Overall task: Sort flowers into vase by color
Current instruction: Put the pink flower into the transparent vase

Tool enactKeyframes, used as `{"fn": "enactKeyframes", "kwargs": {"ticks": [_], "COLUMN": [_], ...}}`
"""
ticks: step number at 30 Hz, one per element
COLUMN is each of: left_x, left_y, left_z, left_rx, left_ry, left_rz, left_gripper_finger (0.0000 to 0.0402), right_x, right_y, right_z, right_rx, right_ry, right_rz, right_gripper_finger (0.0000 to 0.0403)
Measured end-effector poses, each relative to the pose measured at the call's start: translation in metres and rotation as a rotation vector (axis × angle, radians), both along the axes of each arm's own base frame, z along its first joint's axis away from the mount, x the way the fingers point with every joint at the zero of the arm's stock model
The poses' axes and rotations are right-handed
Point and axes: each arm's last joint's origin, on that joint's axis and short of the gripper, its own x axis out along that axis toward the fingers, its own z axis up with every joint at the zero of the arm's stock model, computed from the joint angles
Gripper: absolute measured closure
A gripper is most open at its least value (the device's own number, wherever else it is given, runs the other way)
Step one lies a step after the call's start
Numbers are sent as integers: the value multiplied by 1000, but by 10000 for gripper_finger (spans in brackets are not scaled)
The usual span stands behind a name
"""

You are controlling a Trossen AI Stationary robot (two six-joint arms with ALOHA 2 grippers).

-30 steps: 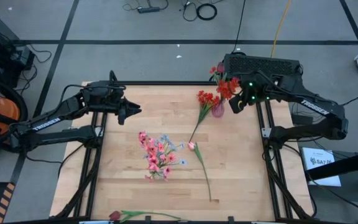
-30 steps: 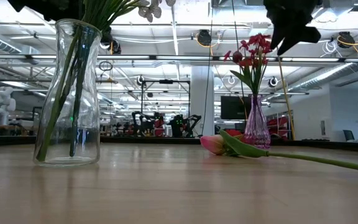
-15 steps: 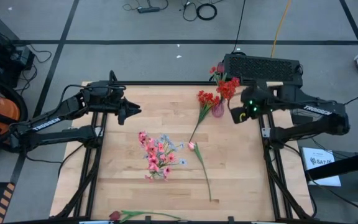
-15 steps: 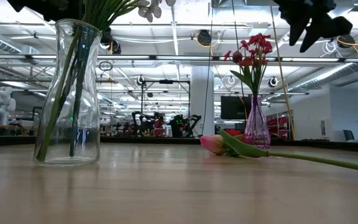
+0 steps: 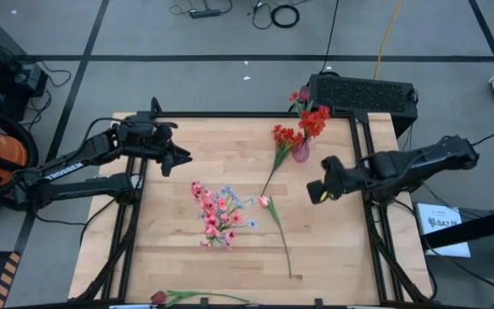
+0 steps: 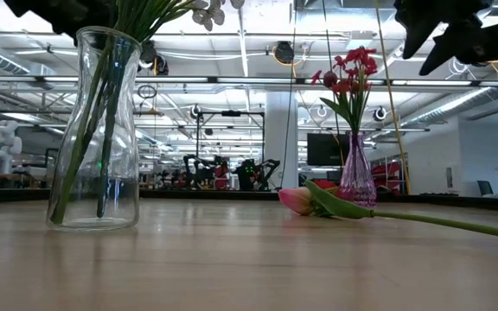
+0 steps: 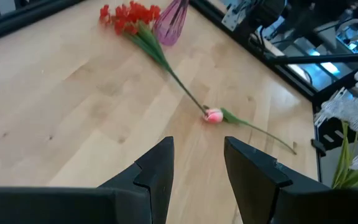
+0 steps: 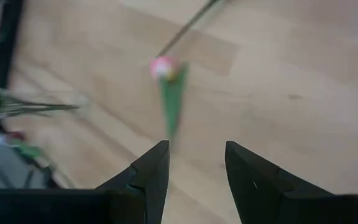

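Right gripper [image 5: 316,190] hangs over the bench [image 5: 178,257] on its right side, fingers [image 8: 151,177] apart and empty. Left gripper [image 5: 184,156] waits above the bench's far-left part, fingers [image 7: 157,171] apart, holding nothing.

Step in hand, as I judge it: pick up the pink tulip [image 5: 264,202] lying mid-bench. The right wrist view looks straight past my fingers at its bud [image 8: 162,66] and leaf.

How to do it well:
- Take the stem [image 5: 281,240], not the bud; the bud would crush or slip.
- The red spray [image 5: 285,136] lies with its stem tip touching or just beside the pink bud. Come down on the near side of that crossing so I lift one stem only.
- Go low enough to close round a thin stem lying flat on wood.
- Pink likely belongs in the clear vase [image 6: 96,130] with the other pink sprays.

Count:
- Vases: two, the clear one and a purple vase [image 5: 300,153].
- Loose on the bench: one pink tulip, one red spray, one red tulip [image 5: 159,298] at the near edge.
- In the clear vase: mixed pink and pale blue sprays [image 5: 217,215]; number cannot be told.
- Purple vase: red blossoms [image 5: 314,120].
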Motion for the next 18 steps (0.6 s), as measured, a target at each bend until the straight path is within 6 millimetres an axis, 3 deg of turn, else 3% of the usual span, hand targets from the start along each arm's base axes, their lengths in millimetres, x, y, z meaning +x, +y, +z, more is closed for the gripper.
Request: {"fn": "enactKeyframes", "kwargs": {"ticks": [9, 18], "left_x": [-4, -7], "left_y": [-2, -4], "left_z": [-6, -10], "left_rx": [-12, -22], "left_ry": [70, 119], "left_rz": [-20, -33], "left_gripper_finger": [254, 254], "right_x": [24, 41], "right_y": [33, 52], "right_z": [-52, -105], "right_rx": [31, 102], "right_ry": [-117, 91], "right_rz": [60, 205], "right_gripper_finger": [255, 255]}}
